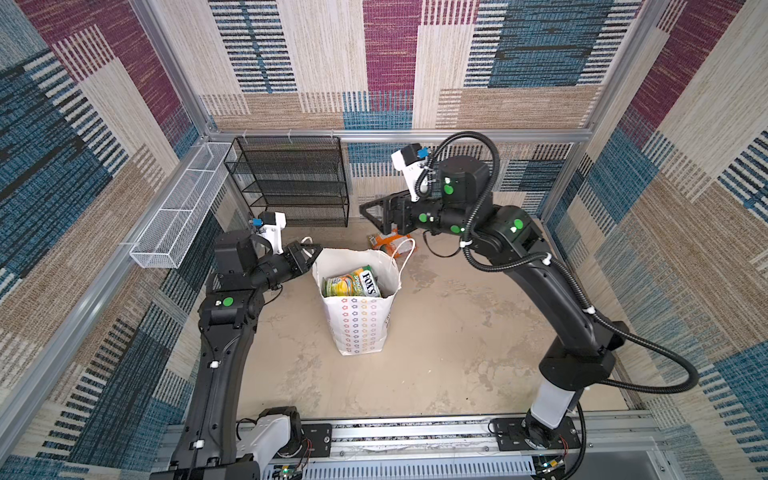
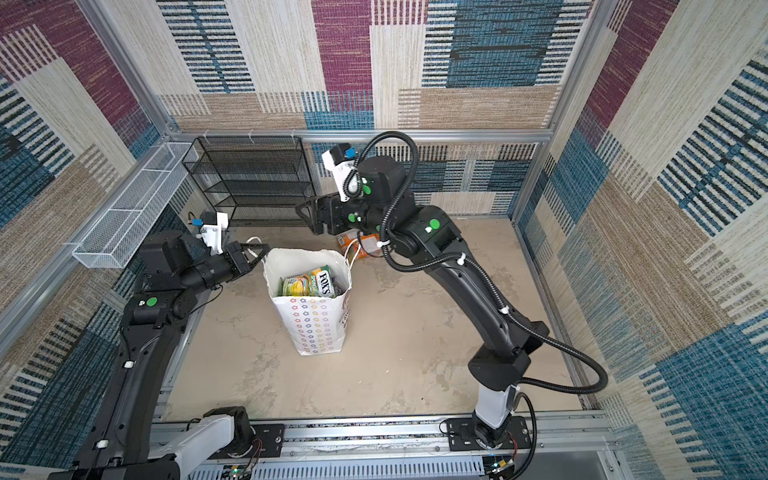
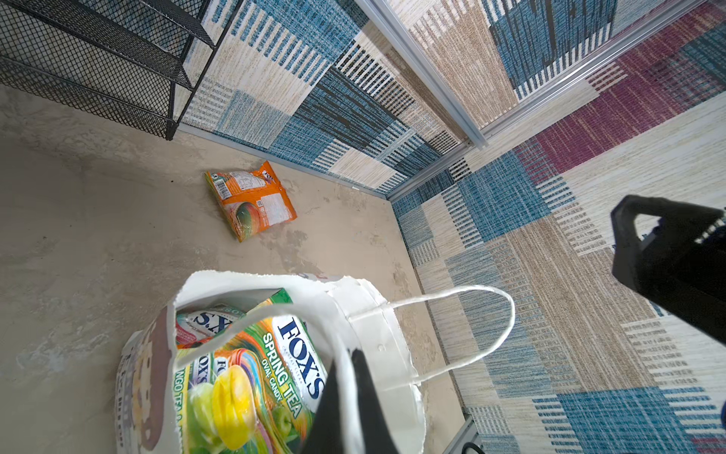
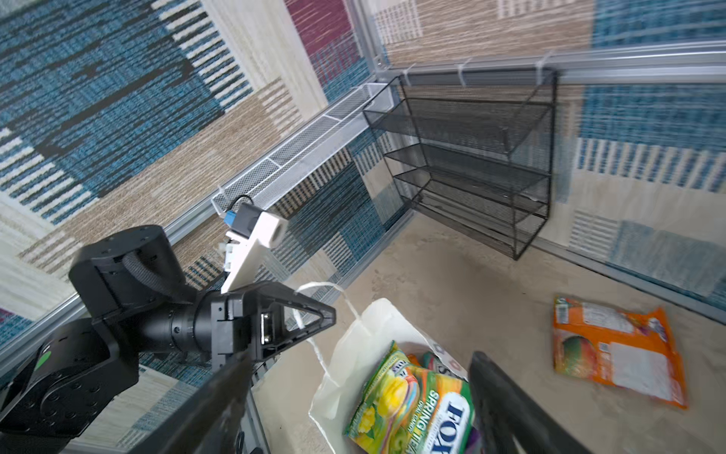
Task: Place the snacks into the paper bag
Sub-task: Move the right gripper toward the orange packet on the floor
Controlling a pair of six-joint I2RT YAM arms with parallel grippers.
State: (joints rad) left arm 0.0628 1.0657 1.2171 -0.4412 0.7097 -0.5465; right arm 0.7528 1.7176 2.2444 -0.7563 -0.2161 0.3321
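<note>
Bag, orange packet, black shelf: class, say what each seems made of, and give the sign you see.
The bag looks like matt white paper: creased walls and a ragged rim. The orange packet seems glossy plastic film: crinkles and bright glints. The shelf is probably metal mesh, painted black: see-through grid on thin rods.

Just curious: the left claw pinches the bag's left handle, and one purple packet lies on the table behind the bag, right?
Almost. The packet is orange, not purple; the left wrist view shows it. The left claw does pinch the left handle of the paper bag.
</note>
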